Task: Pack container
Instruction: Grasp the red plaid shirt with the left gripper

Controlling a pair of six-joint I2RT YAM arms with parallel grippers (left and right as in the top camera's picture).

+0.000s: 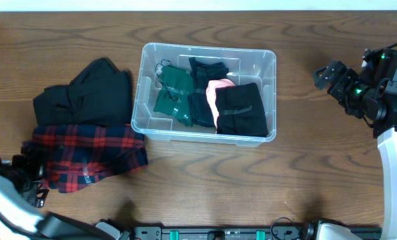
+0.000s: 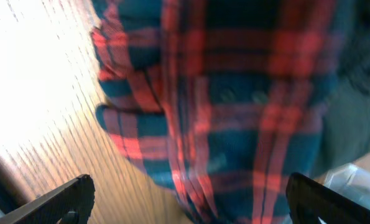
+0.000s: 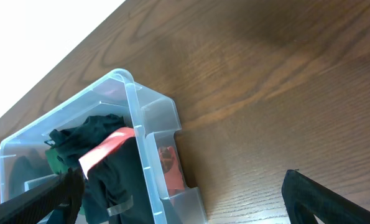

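Clear container (image 1: 139, 93); green cloth (image 1: 173, 93), pink cloth (image 1: 216, 90), black cloth (image 1: 243, 110). Plaid shirt (image 1: 91, 155) red-navy. Table (image 1: 331, 173) brown woodgrain.

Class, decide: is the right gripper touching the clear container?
Apart. The overhead view shows bare table between the right gripper and the container.

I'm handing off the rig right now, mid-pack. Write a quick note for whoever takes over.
Left hand: open, empty, facing the red-and-dark plaid shirt at the table's left.
Right hand: open, empty, off to the right of the bin.
Large clear plastic rectangular container: mid-table, holding a green garment, a pink item and a black folded garment.
Left to pack: the plaid shirt and the black garment pile beside it, both outside the bin.
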